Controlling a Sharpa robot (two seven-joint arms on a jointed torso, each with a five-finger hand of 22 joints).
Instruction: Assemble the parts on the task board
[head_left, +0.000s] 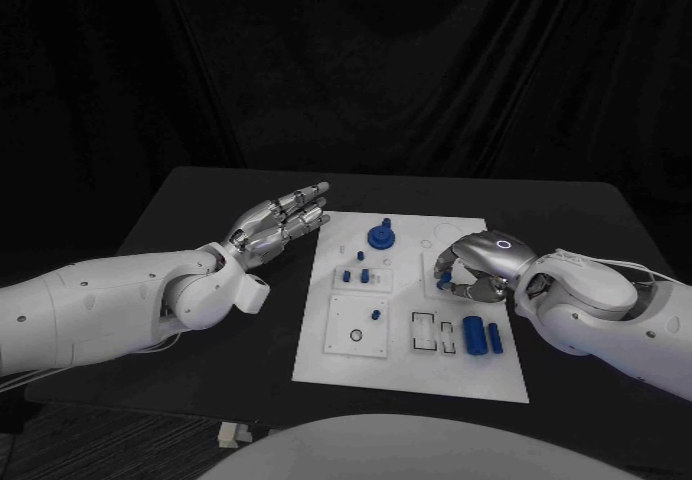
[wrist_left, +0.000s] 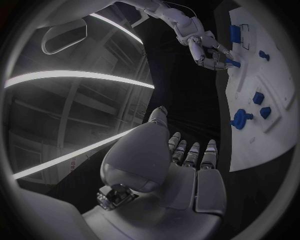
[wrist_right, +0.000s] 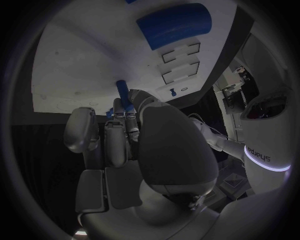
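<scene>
The white task board (head_left: 411, 372) lies mid-table. My right hand (head_left: 476, 265) hovers curled over the board's right-middle part and pinches a small blue peg (wrist_right: 122, 91) at its fingertips, the peg's tip well above the board surface. The left wrist view shows that right hand (wrist_left: 209, 50) with the peg (wrist_left: 232, 62) poking out over the board. My left hand (head_left: 281, 222) floats flat with fingers stretched, empty, beside the board's far left corner. A blue round knob (head_left: 381, 236) stands at the far middle of the board. Two blue cylinders (head_left: 483, 336) lie at the near right.
Two small blue pegs (head_left: 358, 274) stand left of centre, another (head_left: 376, 314) sits above a black ring (head_left: 355, 337). Rectangular slots (head_left: 424, 333) lie beside the cylinders. The black table (head_left: 188, 215) extends left of the board, under my left forearm.
</scene>
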